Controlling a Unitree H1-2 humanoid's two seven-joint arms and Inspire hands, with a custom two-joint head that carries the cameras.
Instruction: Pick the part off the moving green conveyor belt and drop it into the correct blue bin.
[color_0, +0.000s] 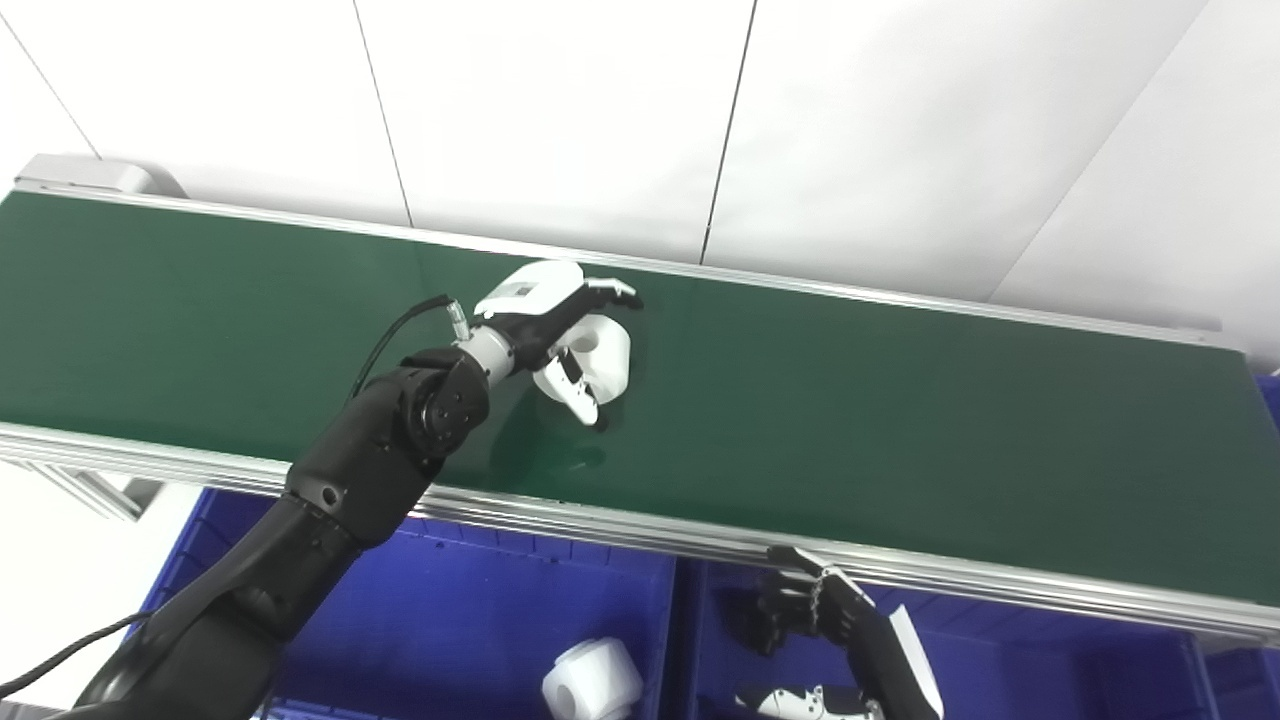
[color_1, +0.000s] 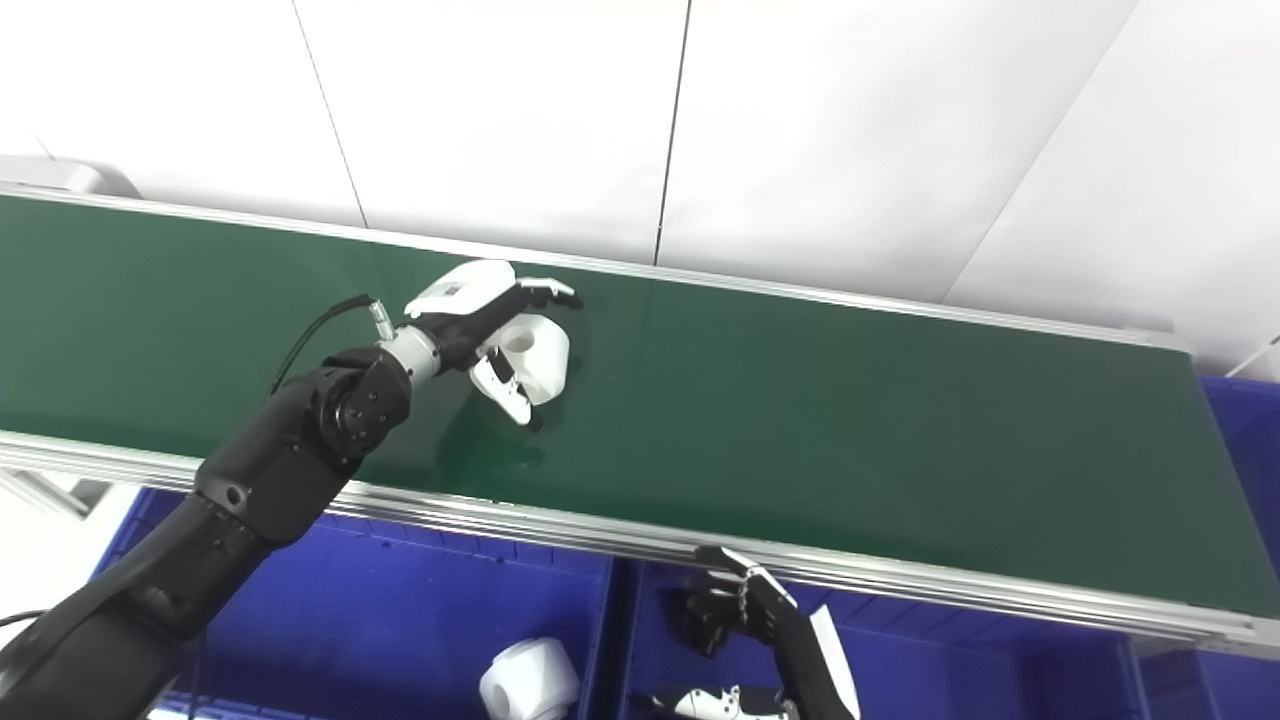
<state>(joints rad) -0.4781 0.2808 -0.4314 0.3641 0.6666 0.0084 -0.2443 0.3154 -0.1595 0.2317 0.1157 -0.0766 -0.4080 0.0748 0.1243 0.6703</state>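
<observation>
The white cylindrical plastic part (color_0: 603, 362), with a round hole in its upper face, shows against the dark green conveyor belt (color_0: 900, 420) a little left of the belt's middle. The left hand (color_0: 560, 335) is closing around it: white-backed fingers (color_0: 612, 290) arch over the part at its 12 o'clock side, and the thumb (color_0: 578, 400) comes in from about 7 o'clock, but the hand is not yet closed on the part. Whether the part is lifted clear of the belt cannot be told. The black left arm (color_0: 340, 490) reaches in from 7 o'clock across the belt's silver aluminium near rail (color_0: 620, 525).

Below that rail, at 6 o'clock from the part, lies a deep blue plastic bin (color_0: 480, 610) holding a second white cylindrical part (color_0: 592, 680) near its right wall. Just beside it at 3 o'clock is another blue bin (color_0: 1050, 660). The right hand (color_0: 805, 605) hangs over this second bin just under the rail, its dark fingers curled loosely and holding nothing. Its white (color_0: 800, 702) thumb lies at 6 o'clock from those fingers.

Beyond the belt at 12 o'clock stands a white panelled wall (color_0: 560, 110).
</observation>
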